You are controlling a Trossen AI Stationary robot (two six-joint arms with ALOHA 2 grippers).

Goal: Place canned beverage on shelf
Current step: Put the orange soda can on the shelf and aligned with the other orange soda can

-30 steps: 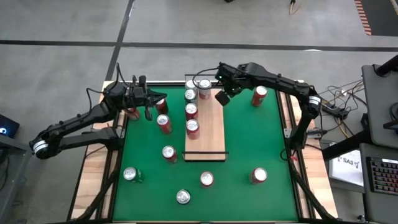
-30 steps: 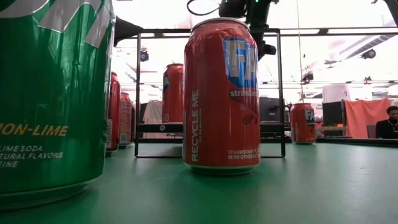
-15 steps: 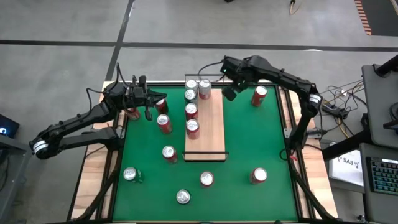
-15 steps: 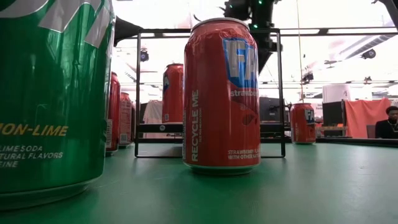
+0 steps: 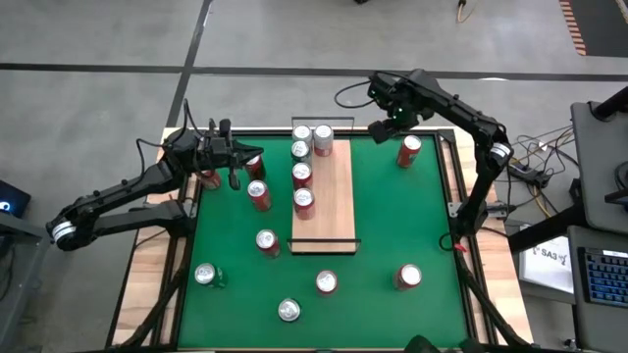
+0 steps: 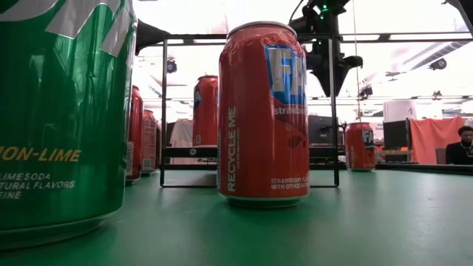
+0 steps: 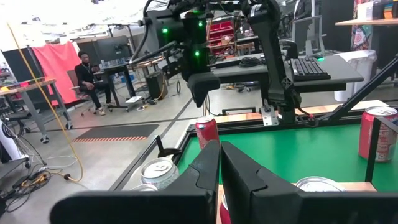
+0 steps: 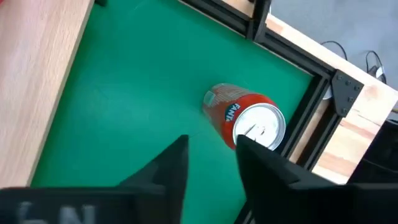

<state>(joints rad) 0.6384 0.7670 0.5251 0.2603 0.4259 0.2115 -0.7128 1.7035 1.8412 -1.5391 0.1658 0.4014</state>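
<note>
Two arms flank the table as we look it over from left to right: the left claw (image 5: 233, 167) hangs clenched and empty over the far-left side of the green mat (image 5: 392, 226), with loose red cans just beside it. The shelf (image 5: 334, 211) lies well off to that claw's right, with five cans (image 5: 302, 175) already stood along its left side and far end. Further right, the right claw (image 5: 383, 126) hovers above the mat's far edge with its fingers parted and nothing between them. A red can (image 5: 409, 149), which we take for the next canned beverage to go up, stands upright on the mat just ahead of and below those fingertips, the shelf being off to that claw's left. We judge the can light to moderate in weight depending on its fill, with a thin, smooth wall that will dent under a hard squeeze and may slip in a weak one. We would take it round the middle of the body, fingers on opposite sides, and keep it upright.
</note>
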